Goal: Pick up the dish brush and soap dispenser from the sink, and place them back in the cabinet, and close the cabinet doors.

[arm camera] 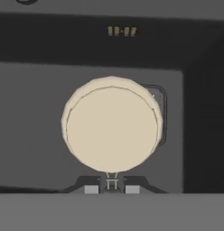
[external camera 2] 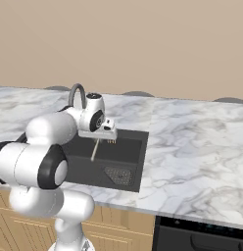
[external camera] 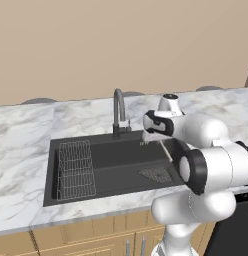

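My gripper (arm camera: 111, 188) is shut on the thin pale handle of the dish brush (arm camera: 111, 126), whose round cream head faces away from the hand. The dish brush (external camera: 167, 152) hangs below my gripper (external camera: 160, 141) over the right half of the black sink (external camera: 121, 172), clear of its floor. From the other side, the brush handle (external camera 2: 94, 151) slants down from my gripper (external camera 2: 97, 138) into the sink (external camera 2: 138, 162). The soap dispenser is out of view; the cabinet and the cabinet doors are in view below the counter.
A wire grid rack (external camera: 75, 170) lies in the left part of the basin, and the gooseneck faucet (external camera: 118, 112) stands behind it. A drain (external camera 2: 118, 175) sits under the brush. Marble counter (external camera 2: 192, 147) surrounds the sink; a dark appliance (external camera 2: 202, 235) is below right.
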Available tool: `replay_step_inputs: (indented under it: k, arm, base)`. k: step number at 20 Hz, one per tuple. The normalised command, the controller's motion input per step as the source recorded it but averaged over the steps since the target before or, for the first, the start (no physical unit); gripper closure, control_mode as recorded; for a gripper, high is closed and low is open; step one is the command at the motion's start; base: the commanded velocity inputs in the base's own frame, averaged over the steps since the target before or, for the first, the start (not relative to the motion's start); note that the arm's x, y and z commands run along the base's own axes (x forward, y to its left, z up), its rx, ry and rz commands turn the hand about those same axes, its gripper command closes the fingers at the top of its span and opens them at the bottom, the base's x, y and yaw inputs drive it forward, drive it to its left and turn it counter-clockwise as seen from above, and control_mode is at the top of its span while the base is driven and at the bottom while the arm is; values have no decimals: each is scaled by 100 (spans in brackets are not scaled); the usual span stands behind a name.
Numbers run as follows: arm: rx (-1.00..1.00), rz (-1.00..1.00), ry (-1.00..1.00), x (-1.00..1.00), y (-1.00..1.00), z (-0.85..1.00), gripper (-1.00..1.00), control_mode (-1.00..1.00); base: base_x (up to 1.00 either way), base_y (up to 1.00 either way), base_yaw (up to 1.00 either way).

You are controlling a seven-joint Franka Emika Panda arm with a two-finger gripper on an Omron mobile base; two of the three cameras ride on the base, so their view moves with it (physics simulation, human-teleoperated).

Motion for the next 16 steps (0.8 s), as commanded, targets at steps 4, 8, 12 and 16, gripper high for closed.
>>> replay_step_inputs:
  k: [4, 8, 12, 16]
  arm:
    - [0, -2, -3, -23, -10, 33, 100, -100]
    - [0, -1, -7, -40, -18, 31, 100, -100]
    - [0, 0, -9, -53, -20, 35, 100, -100]
    - [-1, -1, -7, -26, -7, 40, 100, -100]
  base:
    - [0, 0, 0]
    - [0, 0, 0]
    - [0, 0, 0]
    - [0, 0, 0]
